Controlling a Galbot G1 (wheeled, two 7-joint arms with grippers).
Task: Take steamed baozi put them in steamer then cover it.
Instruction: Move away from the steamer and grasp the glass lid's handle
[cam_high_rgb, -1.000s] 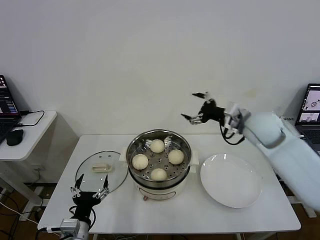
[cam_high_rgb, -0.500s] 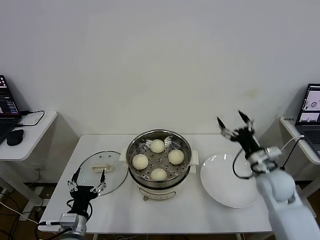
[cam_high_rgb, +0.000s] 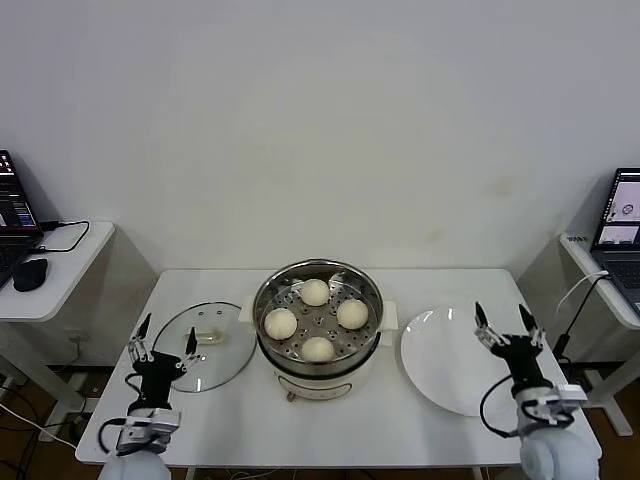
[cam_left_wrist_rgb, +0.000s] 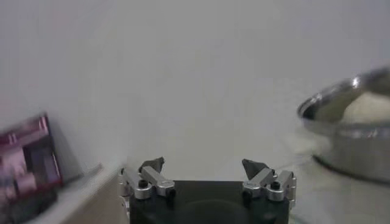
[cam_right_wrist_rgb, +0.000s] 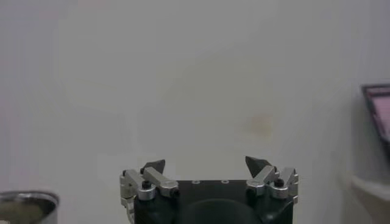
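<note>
Several steamed baozi (cam_high_rgb: 316, 321) lie on the perforated tray inside the steamer (cam_high_rgb: 330, 372), which stands uncovered at the table's middle. The cover (cam_high_rgb: 218, 355), a glass lid with a cream handle, lies flat on the table left of the steamer. My left gripper (cam_high_rgb: 166, 334) stands open and empty, pointing level toward the wall by the cover's near left edge. In the left wrist view, the left gripper (cam_left_wrist_rgb: 203, 165) holds nothing, with the steamer (cam_left_wrist_rgb: 350, 143) and a baozi (cam_left_wrist_rgb: 368, 108) off to one side. Open and empty, my right gripper (cam_high_rgb: 500, 322) points level over the right edge of a white plate; it shows as the right gripper (cam_right_wrist_rgb: 206, 163) facing the wall.
An empty white plate (cam_high_rgb: 445, 370) lies right of the steamer. Side tables with laptops (cam_high_rgb: 622, 215) stand at both ends. A mouse (cam_high_rgb: 30, 273) and cables sit on the left one. The white wall is close behind the table.
My right arm swung from high behind the steamer down to the front right, by the plate. My left gripper shifted slightly left and turned a little. Both stayed open.
</note>
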